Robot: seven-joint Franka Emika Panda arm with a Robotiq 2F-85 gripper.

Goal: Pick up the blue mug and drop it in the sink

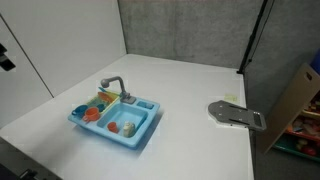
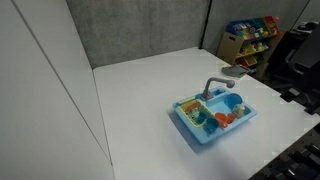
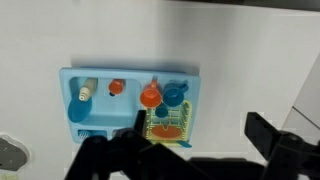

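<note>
Pincer (image 3: pixel 215 160) wide open, empty, hovering above sink (image 3: pixel 100 73) w/ blue mug (image 3: pixel 175 94) in it.

You see the sink (image 1: pixel 115 122) sitting toward the worktop's (image 1: pixel 180 85) near left corner, its grey faucet (image 1: pixel 113 86) on the far side; a flat grey piece (image 1: pixel 238 114) lies by the right edge.

A light-blue rectangular plastic toy sink (image 1: pixel 100 135) stands on the white table (image 1: pixel 190 80), with a flat grey object (image 1: pixel 237 115) well apart to its right. In the wrist view, the small round blue mug (image 3: pixel 174 95) seems to sit in the rack section (image 3: pixel 166 126), just beside an orange-red round toy (image 3: pixel 150 97).
</note>
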